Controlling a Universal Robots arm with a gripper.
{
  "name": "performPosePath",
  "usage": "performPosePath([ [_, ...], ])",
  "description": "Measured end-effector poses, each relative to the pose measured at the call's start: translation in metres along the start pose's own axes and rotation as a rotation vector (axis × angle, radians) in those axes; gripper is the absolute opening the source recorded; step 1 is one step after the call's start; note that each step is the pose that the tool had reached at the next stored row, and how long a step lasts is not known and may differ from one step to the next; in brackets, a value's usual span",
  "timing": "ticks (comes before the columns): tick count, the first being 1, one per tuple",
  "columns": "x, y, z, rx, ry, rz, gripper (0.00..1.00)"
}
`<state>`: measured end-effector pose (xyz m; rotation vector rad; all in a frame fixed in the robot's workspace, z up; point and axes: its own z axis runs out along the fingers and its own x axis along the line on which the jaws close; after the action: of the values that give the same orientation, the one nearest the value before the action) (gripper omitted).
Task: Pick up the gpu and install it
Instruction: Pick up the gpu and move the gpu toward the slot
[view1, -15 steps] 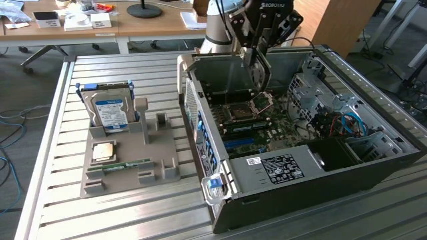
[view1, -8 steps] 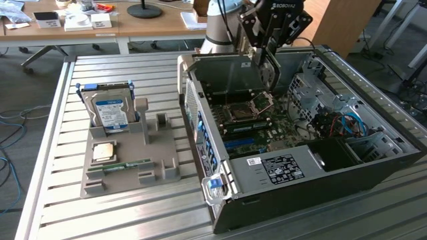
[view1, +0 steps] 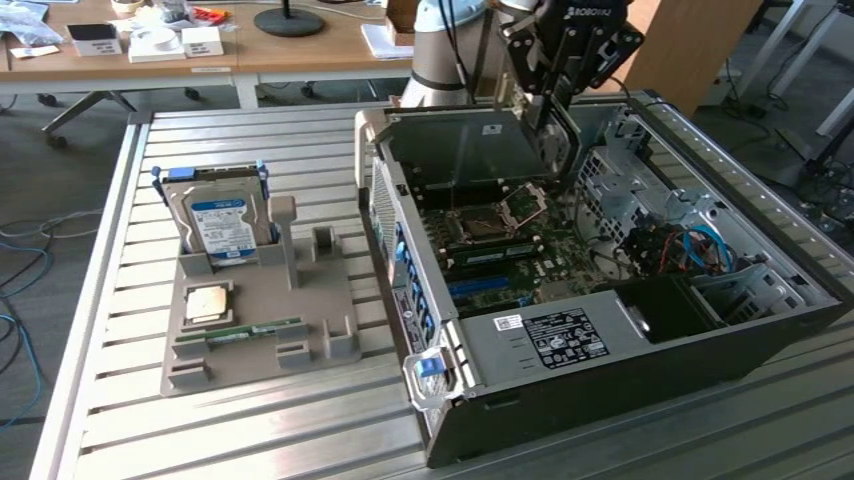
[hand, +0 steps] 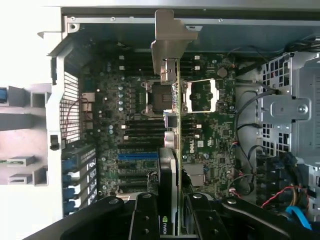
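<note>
The gpu (view1: 550, 135), a thin dark card, hangs on edge in the upper middle of the exterior view, held over the open computer case (view1: 601, 385). In the wrist view the gpu (hand: 168, 170) is seen edge-on, with its silvery bracket (hand: 170, 35) at the end farthest from the fingers and the motherboard (hand: 125, 125) spread out behind it.

The pick-up looks done: the card is off the grey parts tray (view1: 254, 350), which sits toward the exterior view's left and holds a hard drive (view1: 220, 225) with a blue-and-white label and a narrow green memory stick (view1: 240, 333). The install looks unfinished, since the card seems to sit clear of the board and is not seated in a slot.

The gripper (view1: 541, 92) reaches down from the top of the exterior view. In the wrist view the gripper (hand: 170, 205) has its jaws drawn partly in and clamped on the card's two faces.
</note>
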<state>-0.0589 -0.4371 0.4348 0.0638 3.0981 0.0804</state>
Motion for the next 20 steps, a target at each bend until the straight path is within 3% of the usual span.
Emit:
performPosePath([
  [4,-0.0069,0.0002,0.0003,0.0,0.0001,0.0,0.27],
  [20,-0.0115,0.0005,0.0006,0.0,0.0,0.0,0.27],
])
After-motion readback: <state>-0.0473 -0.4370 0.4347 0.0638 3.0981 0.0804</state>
